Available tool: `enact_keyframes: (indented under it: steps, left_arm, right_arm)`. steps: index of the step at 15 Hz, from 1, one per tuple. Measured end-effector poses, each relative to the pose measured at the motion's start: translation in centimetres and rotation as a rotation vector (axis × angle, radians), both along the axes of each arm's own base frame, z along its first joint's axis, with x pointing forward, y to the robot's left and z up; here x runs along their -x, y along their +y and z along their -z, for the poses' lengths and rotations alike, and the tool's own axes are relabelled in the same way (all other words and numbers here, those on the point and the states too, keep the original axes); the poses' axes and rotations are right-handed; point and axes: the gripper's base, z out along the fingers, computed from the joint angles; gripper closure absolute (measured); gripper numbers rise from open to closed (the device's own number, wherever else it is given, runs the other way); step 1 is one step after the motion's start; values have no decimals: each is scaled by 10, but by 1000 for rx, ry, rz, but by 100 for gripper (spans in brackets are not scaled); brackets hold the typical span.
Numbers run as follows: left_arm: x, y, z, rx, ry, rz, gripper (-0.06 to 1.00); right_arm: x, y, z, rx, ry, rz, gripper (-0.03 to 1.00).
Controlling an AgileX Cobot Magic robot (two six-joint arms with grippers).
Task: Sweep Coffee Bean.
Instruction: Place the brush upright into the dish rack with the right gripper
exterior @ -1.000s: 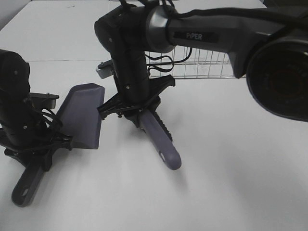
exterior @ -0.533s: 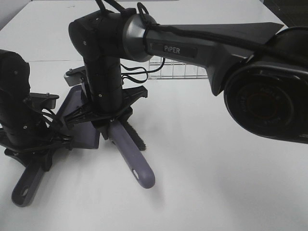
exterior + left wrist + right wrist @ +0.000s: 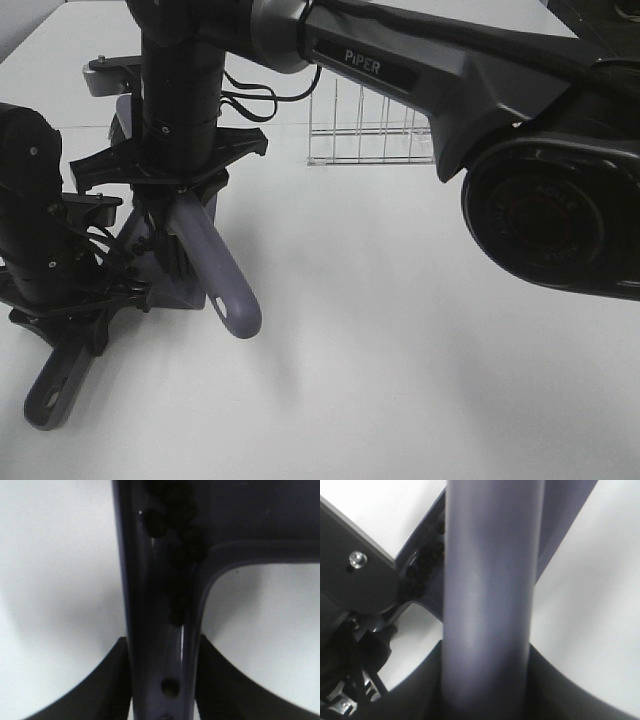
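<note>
Left wrist view looks straight down the left gripper [image 3: 162,652], whose jaws are clamped on the pan [image 3: 155,670] by its handle. Just past the jaws, where the handle widens into the tray, the beans [image 3: 181,527] sit in a dark string along the inner wall, touching one another. The right wrist view shows the right gripper [image 3: 487,680] closed round the brush [image 3: 490,595] handle, which fills the middle of the picture. The same beans [image 3: 422,565] show beside that handle, in the pan's [image 3: 567,515] corner, close to the left gripper's dark plate.

From the exterior high camera some of the beans can be seen as dark spots in that corner of the pan [image 3: 165,285]. Only this view shows both arms at once. It has the left gripper [image 3: 70,325] low at the left, and the right gripper [image 3: 170,195] reaching across the middle to stand over the pan. The brush [image 3: 220,285] slants down from it towards the table [image 3: 400,380], and the basket [image 3: 370,130] stands behind.

A second ago the right gripper and brush were to the right of the pan, which was then in plain view. They have since swung left over it, while the left gripper has kept its place.
</note>
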Motion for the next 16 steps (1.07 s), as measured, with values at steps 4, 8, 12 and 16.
enact_keyframes:
  steps: [4, 8, 12, 16]
  left_arm:
    - [0, 0, 0, 0, 0, 3, 60]
    - [0, 0, 0, 0, 1, 3, 60]
    - [0, 0, 0, 0, 1, 4, 60]
    - [0, 0, 0, 0, 1, 4, 60]
  right_arm:
    - [-7, -11, -23, 71, -138, -5, 66]
    - [-11, -31, -81, 94, -315, -14, 66]
    - [-32, -82, -131, 57, -383, 80, 66]
    - [-47, -156, -145, 110, -345, 213, 66]
